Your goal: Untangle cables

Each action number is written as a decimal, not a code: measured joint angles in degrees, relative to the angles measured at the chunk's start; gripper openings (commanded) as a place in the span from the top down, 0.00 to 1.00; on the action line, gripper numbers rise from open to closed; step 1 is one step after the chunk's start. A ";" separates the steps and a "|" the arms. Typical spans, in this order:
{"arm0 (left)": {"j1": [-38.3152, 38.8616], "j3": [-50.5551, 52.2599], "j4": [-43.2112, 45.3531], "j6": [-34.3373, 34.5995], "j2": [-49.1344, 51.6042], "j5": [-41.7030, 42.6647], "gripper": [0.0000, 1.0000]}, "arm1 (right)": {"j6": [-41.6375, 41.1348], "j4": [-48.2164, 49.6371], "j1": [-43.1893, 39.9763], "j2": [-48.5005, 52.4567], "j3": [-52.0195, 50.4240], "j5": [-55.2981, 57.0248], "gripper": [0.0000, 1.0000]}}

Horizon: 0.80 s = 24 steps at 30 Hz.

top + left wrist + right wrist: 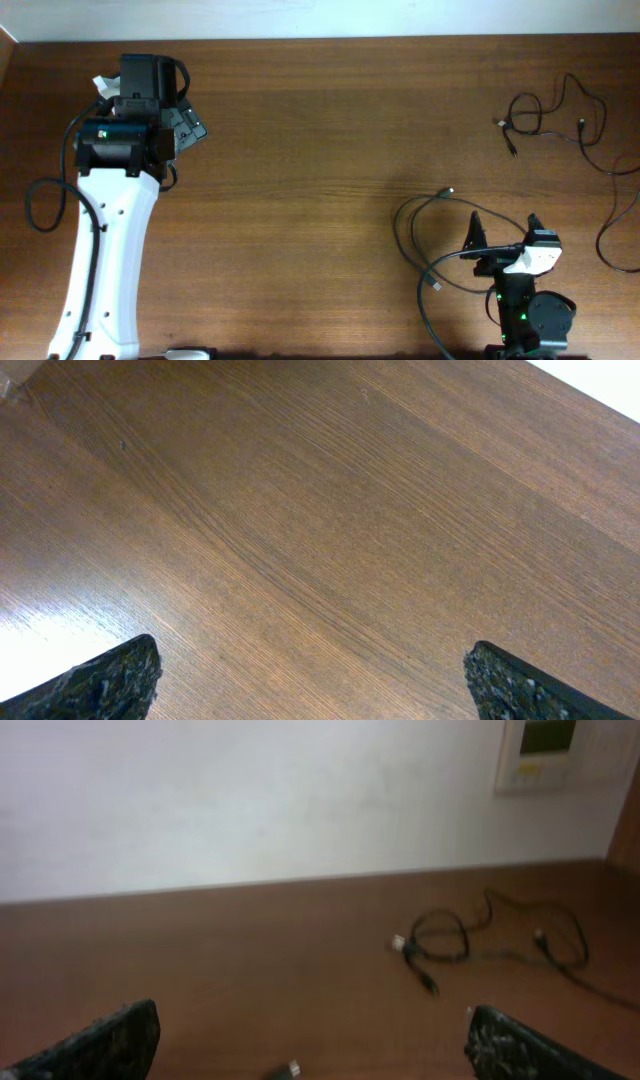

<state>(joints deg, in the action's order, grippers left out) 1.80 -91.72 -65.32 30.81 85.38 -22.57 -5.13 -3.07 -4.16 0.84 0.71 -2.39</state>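
Your left gripper (312,685) hangs over bare wood at the far left of the table (320,130). Its two fingers are spread as wide as they go with nothing between them; in the left wrist view you see only wood grain between the dark fingertips (110,678). Your right gripper (505,228) sits at the near right edge, aimed toward the far wall (250,800), its jaws just as wide apart and empty

The cables (540,128) all lie on the right half of the table, well apart from your left arm. A small tangle (445,935) rests toward the far right corner, thin black strands looped over one another with plugs (503,123) poking out on its left side. From the right wrist camera you look across at it, ahead and to the right of the fingers. A looser loop (398,228) curls just left of the right gripper, with one plug end (450,190) lying beyond the fingers. The gripper's own cable runs across by the base of the fingers; you cannot tell whether it touches them. Another strand (602,240) snakes along the right edge and runs out of view
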 measured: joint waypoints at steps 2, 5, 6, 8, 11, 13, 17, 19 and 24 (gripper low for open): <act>0.00 0.00 0.02 0.00 0.00 0.00 0.01 | 0.00 -1.05 0.00 0.00 -0.04 0.11 0.02; 0.00 0.00 0.00 0.00 0.00 0.00 0.01 | 0.00 -1.14 0.00 0.00 -0.04 0.24 0.02; 0.00 0.00 0.02 0.00 0.00 0.02 0.01 | 0.00 -1.14 0.00 0.00 -0.04 0.24 0.02; 0.00 0.00 0.02 0.00 0.00 0.00 0.01 | 0.02 -1.16 0.00 0.00 -0.04 0.24 0.02; 0.00 0.00 0.00 0.00 0.00 0.00 0.01 | 0.00 -1.16 0.00 0.00 -0.04 0.24 0.02; 0.00 0.00 0.00 0.00 0.00 0.00 0.01 | 0.04 -1.16 0.00 0.00 -0.04 0.24 0.02; 0.00 0.00 0.00 0.00 0.00 0.00 0.01 | 0.20 -1.16 0.00 0.00 -0.04 0.24 0.02; 0.00 0.00 0.02 0.00 0.00 0.00 0.01 | 0.26 -1.16 0.00 0.00 -0.04 0.24 0.02; 0.00 0.00 0.00 0.00 0.00 0.00 0.01 | 0.39 -1.16 0.00 0.00 -0.04 0.24 0.02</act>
<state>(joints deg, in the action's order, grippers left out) 1.80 -91.72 -65.32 30.81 85.38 -22.57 -4.73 -4.23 -4.16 0.84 0.67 -2.15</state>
